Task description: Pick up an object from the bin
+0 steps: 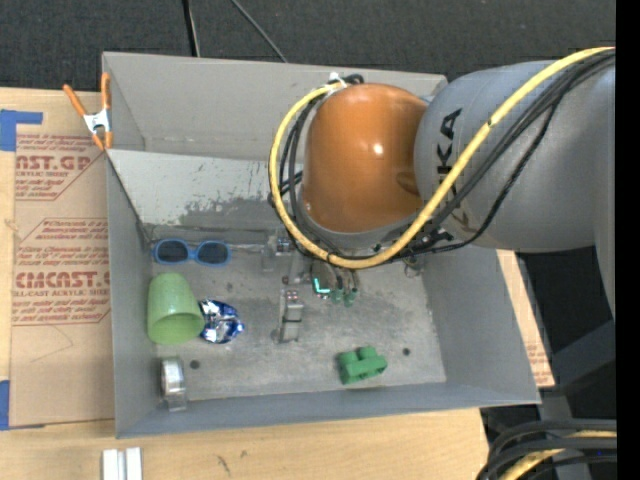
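Observation:
My gripper point(289, 328) hangs low over the bare middle of the bin floor, below the orange cover, with nothing visibly held. A crumpled blue and white wrapper point(220, 323) lies to its left, a short gap away. A green plastic cup point(172, 309) lies on its side just beyond the wrapper. To the lower right of the gripper sits a small green block point(360, 365).
Blue sunglasses point(190, 252) lie by the back left wall of the bin. A small silver cylinder point(173, 379) rests in the front left corner. The arm and its orange cover hide the bin's back right part.

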`<state>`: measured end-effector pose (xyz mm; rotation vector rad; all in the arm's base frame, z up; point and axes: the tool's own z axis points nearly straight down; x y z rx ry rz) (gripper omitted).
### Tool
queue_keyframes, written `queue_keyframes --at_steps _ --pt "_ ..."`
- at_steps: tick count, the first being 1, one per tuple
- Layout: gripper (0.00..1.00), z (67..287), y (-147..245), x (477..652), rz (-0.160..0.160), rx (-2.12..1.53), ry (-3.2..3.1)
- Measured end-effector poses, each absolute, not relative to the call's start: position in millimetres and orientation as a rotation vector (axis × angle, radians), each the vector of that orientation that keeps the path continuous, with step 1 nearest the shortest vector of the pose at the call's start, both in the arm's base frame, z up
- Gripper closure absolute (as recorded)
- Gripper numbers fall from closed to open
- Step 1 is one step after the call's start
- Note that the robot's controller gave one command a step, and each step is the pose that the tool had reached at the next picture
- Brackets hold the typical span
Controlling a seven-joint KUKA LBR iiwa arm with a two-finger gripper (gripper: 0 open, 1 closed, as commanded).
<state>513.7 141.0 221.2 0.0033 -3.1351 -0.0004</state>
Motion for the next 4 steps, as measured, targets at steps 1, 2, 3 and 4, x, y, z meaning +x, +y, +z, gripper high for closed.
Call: queue_keyframes --at_steps 1,2,3,4 --pt "0.00 153.0 209.9 528.6 -0.002 0.100 -3.136" --pt "0.00 66.9 197.8 526.1 0.002 -0.026 -3.135" --pt "1.00 71.8 198.6 528.3 -0.003 -0.026 -3.142" --pt "1.00 70.7 168.1 519.5 -0.002 0.184 -3.140"
